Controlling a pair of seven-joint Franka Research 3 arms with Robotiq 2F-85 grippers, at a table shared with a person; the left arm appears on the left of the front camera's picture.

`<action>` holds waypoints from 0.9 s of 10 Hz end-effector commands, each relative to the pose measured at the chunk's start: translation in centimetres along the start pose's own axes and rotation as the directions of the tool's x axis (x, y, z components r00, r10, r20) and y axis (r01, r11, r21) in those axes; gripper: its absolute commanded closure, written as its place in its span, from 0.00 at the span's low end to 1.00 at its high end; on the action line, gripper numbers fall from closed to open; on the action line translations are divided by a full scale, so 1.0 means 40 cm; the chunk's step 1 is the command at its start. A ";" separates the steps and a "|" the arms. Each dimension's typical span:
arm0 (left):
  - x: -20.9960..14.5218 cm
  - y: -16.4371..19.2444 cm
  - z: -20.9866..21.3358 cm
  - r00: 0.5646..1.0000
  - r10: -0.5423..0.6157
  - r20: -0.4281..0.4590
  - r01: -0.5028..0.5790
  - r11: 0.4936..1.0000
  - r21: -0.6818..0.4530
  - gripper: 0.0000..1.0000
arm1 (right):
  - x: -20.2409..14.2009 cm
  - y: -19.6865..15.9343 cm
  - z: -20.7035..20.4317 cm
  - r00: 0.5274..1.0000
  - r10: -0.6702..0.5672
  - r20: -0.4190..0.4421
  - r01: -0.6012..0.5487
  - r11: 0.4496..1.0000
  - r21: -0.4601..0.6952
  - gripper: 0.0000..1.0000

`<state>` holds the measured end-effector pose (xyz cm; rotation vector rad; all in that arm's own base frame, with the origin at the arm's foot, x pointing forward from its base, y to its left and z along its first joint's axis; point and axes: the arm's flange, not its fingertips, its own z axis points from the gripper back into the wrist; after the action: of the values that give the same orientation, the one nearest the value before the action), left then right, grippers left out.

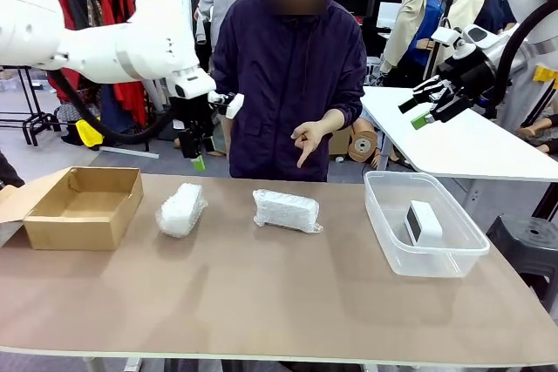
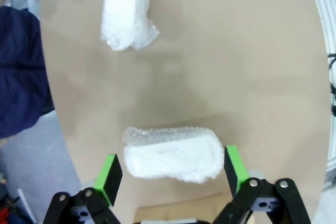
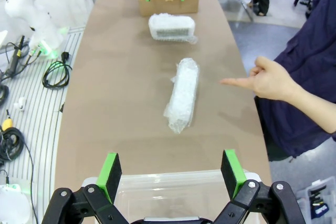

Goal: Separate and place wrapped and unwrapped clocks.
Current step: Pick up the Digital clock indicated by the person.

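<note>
Two bubble-wrapped white clocks lie on the brown table: one on the left (image 1: 181, 209) and one in the middle (image 1: 287, 210). The bare white clock (image 1: 424, 222) stands inside the clear plastic tub (image 1: 384, 215) on the right. My left gripper (image 1: 199, 152) hangs open above the left wrapped clock; in its wrist view that clock (image 2: 173, 153) sits below, between the green pads (image 2: 109, 174), with the other wrapped clock (image 2: 128, 9) farther off. My right gripper (image 1: 427, 109) is open, raised above the tub's far right. Its wrist view shows both wrapped clocks (image 3: 182, 94) (image 3: 171, 27).
An open cardboard box (image 1: 83, 206) sits at the table's left end. The person stands at the far side, one hand (image 1: 307, 141) pointing down toward the table's middle. A white table (image 1: 471, 141) stands behind on the right, a black stool (image 1: 527, 246) beside the tub.
</note>
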<state>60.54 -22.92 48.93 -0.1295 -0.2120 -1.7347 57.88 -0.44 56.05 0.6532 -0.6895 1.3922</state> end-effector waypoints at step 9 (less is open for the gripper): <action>0.038 0.030 -0.027 1.000 -0.008 0.016 0.008 1.000 0.011 0.00 | 0.005 0.007 0.000 1.000 0.009 -0.017 -0.009 1.000 0.006 0.00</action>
<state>61.74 -25.02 48.15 -0.1418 -0.2476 -1.7437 57.88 -0.43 56.05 0.6533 -0.6895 1.3922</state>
